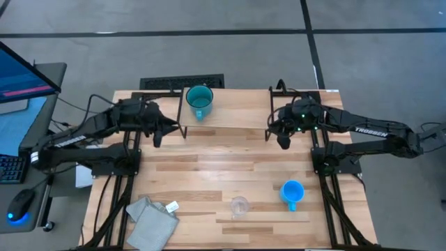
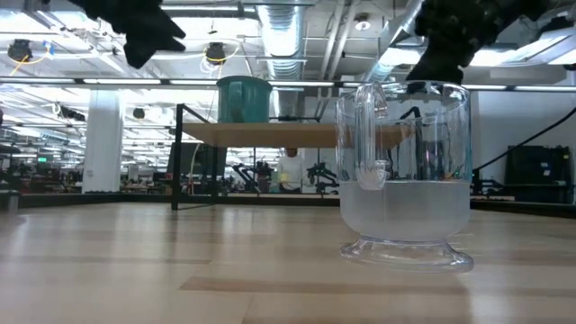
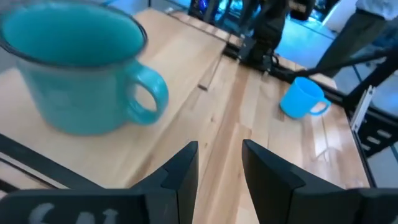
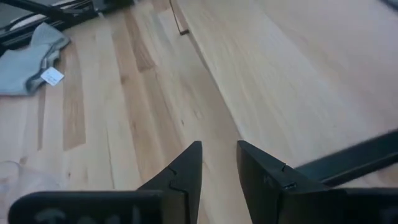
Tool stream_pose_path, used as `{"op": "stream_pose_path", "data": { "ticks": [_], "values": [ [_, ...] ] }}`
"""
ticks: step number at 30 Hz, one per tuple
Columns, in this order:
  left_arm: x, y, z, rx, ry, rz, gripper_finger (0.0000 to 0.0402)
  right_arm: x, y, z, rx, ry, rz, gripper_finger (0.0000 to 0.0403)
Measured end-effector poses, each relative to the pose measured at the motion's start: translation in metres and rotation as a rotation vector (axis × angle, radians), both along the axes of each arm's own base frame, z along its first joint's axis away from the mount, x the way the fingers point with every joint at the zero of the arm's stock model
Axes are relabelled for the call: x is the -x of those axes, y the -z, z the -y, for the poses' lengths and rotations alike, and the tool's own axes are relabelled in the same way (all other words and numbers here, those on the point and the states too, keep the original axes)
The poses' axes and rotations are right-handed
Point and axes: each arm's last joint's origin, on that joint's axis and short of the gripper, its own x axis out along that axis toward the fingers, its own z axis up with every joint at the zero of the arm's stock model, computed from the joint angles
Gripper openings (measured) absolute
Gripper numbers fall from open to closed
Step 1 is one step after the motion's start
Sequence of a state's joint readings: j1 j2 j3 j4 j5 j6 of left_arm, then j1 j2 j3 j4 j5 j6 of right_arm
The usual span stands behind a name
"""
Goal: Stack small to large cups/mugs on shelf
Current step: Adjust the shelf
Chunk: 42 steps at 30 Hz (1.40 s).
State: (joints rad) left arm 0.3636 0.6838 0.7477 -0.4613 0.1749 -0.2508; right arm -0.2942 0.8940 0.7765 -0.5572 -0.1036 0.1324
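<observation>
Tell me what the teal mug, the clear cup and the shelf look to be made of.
Teal mug: opaque with a soft sheen and a thin darker rim, probably enamelled metal or glazed ceramic.
Clear cup: transparent and glossy, the room showing through; glass or clear plastic.
Shelf: pale matte wood with visible grain, on thin black, likely metal, legs.

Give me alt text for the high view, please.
A teal mug stands on the shelf at the table's far edge, flanked by the empty left gripper and right gripper. Near the front lie a blue mug, a clear cup and a grey cloth.
</observation>
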Motion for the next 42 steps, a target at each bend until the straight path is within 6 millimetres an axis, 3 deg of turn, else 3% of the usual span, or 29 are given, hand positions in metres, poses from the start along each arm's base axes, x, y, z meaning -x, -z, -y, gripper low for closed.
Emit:
{"op": "stream_pose_path", "data": {
  "ticks": [7, 23, 37, 42],
  "values": [
    [-0.004, 0.017, 0.003, 0.033, 0.027, -0.043, 0.0114, 0.004, 0.006, -0.001, -0.047, 0.025, -0.066, 0.0104],
    [-0.004, 0.017, 0.005, 0.031, 0.063, -0.04, 0.0114, 0.008, 0.007, 0.008, 0.083, 0.229, -0.126, 0.0057],
    [-0.004, 0.017, 0.005, 0.028, 0.064, -0.042, 0.0114, -0.002, 0.0, -0.003, 0.065, 0.099, -0.018, 0.0054],
    [-0.004, 0.017, 0.005, 0.029, 0.064, -0.045, 0.0114, 0.003, 0.013, -0.005, -0.023, 0.124, -0.157, 0.0054]
  ]
}}
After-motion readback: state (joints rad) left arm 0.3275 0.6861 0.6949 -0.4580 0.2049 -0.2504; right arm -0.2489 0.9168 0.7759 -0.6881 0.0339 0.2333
